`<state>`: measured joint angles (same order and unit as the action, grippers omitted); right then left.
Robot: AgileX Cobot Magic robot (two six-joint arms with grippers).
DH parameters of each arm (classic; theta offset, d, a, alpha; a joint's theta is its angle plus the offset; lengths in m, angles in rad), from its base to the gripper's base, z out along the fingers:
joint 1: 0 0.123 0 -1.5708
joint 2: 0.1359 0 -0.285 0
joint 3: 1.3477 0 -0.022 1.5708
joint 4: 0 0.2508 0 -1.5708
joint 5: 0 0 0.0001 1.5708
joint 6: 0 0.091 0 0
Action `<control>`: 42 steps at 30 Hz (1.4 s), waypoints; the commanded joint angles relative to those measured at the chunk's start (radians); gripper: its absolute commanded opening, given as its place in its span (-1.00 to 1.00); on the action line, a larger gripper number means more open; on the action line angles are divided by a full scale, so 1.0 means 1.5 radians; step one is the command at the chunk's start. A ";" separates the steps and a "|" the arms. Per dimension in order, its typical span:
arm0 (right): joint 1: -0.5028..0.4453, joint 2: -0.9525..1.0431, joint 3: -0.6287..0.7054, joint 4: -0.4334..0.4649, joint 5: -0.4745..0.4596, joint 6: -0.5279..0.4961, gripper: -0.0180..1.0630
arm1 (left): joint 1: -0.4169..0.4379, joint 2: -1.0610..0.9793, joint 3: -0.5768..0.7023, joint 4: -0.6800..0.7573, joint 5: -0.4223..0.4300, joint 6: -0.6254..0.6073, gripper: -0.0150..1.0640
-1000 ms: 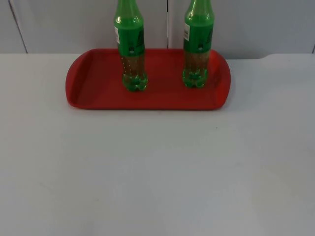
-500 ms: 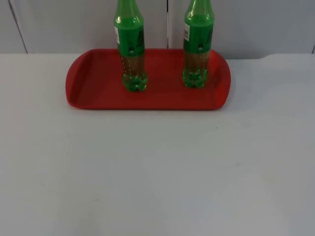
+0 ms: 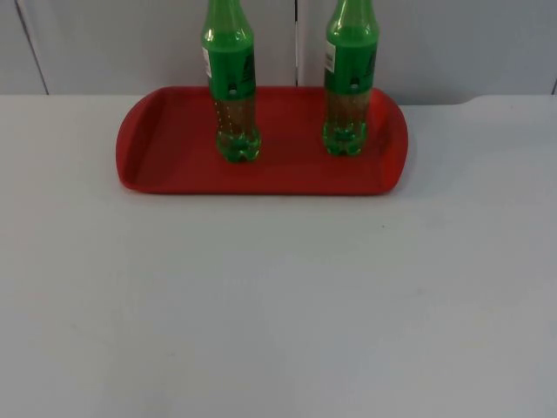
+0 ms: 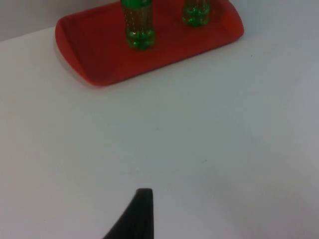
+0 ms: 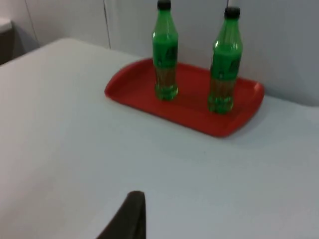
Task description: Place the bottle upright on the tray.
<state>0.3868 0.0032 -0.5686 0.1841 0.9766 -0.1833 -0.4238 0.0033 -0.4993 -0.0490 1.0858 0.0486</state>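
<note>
A red oval tray (image 3: 174,148) lies at the back of the white table, close to the grey wall. Two green plastic bottles stand upright on it: one (image 3: 231,78) left of the tray's middle, the other (image 3: 350,78) near its right end. Both have black caps and green labels. My left gripper (image 4: 137,214) hangs over bare table well short of the tray (image 4: 99,55), far from both bottles (image 4: 138,25) (image 4: 196,11). My right gripper (image 5: 130,216) is moving over bare table too, with the tray (image 5: 134,89) and the two bottles (image 5: 165,55) (image 5: 227,59) far ahead of it.
The white table top (image 3: 278,305) stretches bare from the tray to the near edge. The grey partition wall (image 3: 435,43) rises directly behind the tray.
</note>
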 commanded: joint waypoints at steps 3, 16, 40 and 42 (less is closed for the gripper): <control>0.005 -0.002 0.011 -0.028 0.032 0.016 0.98 | -0.004 -0.002 0.003 0.002 -0.008 -0.003 0.98; 0.005 -0.002 0.036 -0.123 0.069 0.126 0.98 | -0.004 -0.002 0.003 0.002 -0.008 -0.003 0.98; 0.005 -0.002 0.036 -0.114 0.069 0.107 0.98 | -0.004 -0.002 0.003 0.004 -0.008 -0.003 0.98; 0.005 -0.002 0.036 -0.114 0.069 0.107 0.98 | -0.004 -0.002 0.003 0.004 -0.008 -0.003 0.98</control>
<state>0.3890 0.0032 -0.5169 0.0089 1.0788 -0.0182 -0.4238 0.0033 -0.4993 -0.0490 1.0858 0.0486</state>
